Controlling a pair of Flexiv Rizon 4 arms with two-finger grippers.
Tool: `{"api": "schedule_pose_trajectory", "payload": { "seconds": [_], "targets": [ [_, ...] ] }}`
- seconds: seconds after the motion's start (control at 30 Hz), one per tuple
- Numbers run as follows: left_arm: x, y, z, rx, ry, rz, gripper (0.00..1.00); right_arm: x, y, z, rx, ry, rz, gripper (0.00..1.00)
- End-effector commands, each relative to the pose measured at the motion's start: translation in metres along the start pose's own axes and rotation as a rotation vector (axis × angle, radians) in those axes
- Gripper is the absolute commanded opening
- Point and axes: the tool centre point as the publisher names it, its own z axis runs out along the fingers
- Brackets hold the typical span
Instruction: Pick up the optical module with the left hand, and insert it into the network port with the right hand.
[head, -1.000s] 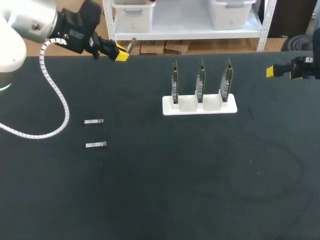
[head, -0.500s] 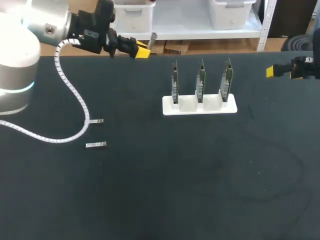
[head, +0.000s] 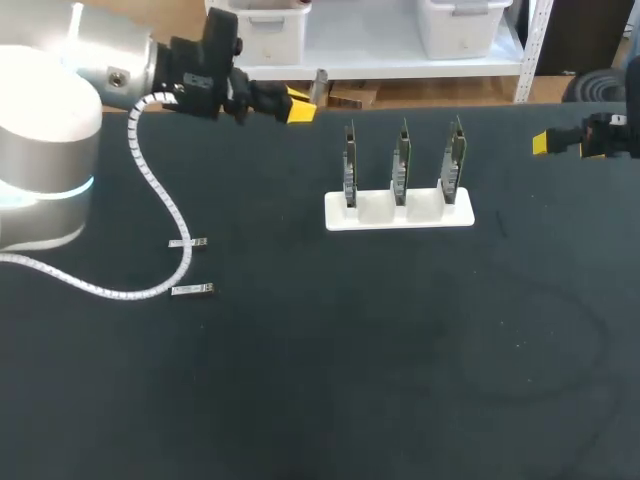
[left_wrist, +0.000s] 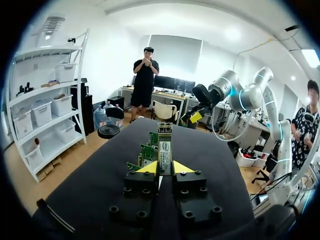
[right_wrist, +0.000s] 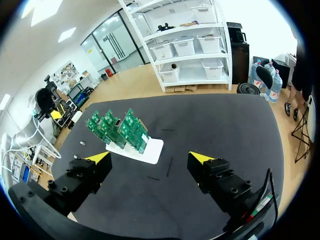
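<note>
The slim silver optical module (head: 320, 84) is at the upper middle of the head view, over the far edge of the dark surface (head: 400, 380). Our left claw (head: 302, 105) pinches it by its rear end. We judge the pick-up done and the handover in hand. Our right claw (head: 540, 143) hangs at the upper right, fingers spread and empty. Next it must take the module and bring it to a network port, which we cannot make out, on the three green circuit boards (head: 401, 160) in the white holder (head: 398, 214).

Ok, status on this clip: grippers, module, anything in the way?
Left gripper shut on optical module, up near table's far edge. Right gripper open, empty, far right. Two spare modules lie left of board stand, not in the way.
</note>
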Motion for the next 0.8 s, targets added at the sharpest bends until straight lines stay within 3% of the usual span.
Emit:
{"api": "schedule_pose_trajectory", "payload": {
  "seconds": [0.03, 0.8],
  "targets": [
    [-0.001, -0.001, 0.011, 0.009, -0.022, 0.012, 0.00, 0.000, 0.001, -0.001, 0.006, -0.001, 0.001, 1.00],
    [-0.014, -0.002, 0.026, 0.060, -0.092, 0.006, 0.00, 0.000, 0.001, -0.001, 0.006, -0.001, 0.001, 1.00]
  ]
}}
